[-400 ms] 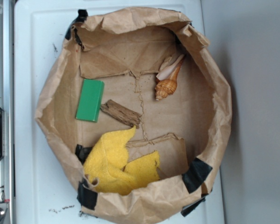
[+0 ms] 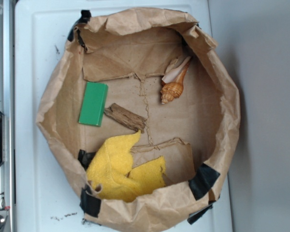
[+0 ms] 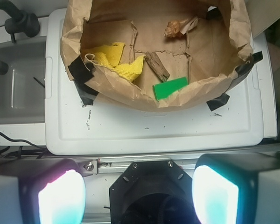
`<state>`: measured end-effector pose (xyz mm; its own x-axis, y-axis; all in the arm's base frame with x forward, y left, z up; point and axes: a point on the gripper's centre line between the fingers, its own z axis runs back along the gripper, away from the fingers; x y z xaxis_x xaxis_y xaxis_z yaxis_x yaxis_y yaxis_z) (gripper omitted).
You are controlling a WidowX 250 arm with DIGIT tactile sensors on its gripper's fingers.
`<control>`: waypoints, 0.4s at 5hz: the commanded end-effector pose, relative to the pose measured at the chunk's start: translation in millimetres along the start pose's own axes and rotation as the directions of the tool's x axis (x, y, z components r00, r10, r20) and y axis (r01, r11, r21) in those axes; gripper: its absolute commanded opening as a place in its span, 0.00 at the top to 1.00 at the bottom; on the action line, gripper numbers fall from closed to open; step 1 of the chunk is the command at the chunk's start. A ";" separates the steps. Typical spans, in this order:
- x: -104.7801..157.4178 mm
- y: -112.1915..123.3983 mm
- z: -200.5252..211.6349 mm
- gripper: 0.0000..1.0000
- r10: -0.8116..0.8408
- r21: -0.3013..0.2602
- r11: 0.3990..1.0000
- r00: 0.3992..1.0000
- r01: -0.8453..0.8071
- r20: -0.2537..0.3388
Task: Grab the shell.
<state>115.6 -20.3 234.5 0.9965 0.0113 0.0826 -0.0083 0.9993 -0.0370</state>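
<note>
A white plastic lid serves as the work surface, and on it sits a wide brown paper bag with its sides rolled down and patched with black tape. Inside the bag, from largest to smallest: a crumpled yellow cloth at one edge, a green block near the side wall, a brown wood chunk just beside the block, and the shell — orange-tan, ribbed, with its pale flared lip resting toward the bag's wall.

In the wrist view the gripper hangs outside the bag, over the near edge of the lid, its jaws spread wide with nothing between them. The shell lies well apart from them — at the far side of the bag floor, beyond the wood chunk and green block, slightly to the right of the gap between the fingers.
</note>
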 end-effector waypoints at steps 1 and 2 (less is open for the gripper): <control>97.4 48.6 -6.4 0.00 0.215 -0.025 0.977 0.971 -0.214 0.101; 146.5 68.2 -8.5 0.00 0.210 0.015 0.976 0.964 -0.215 0.165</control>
<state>259.4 37.5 216.8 0.9623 0.2053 0.1784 -0.2007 0.9787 -0.0437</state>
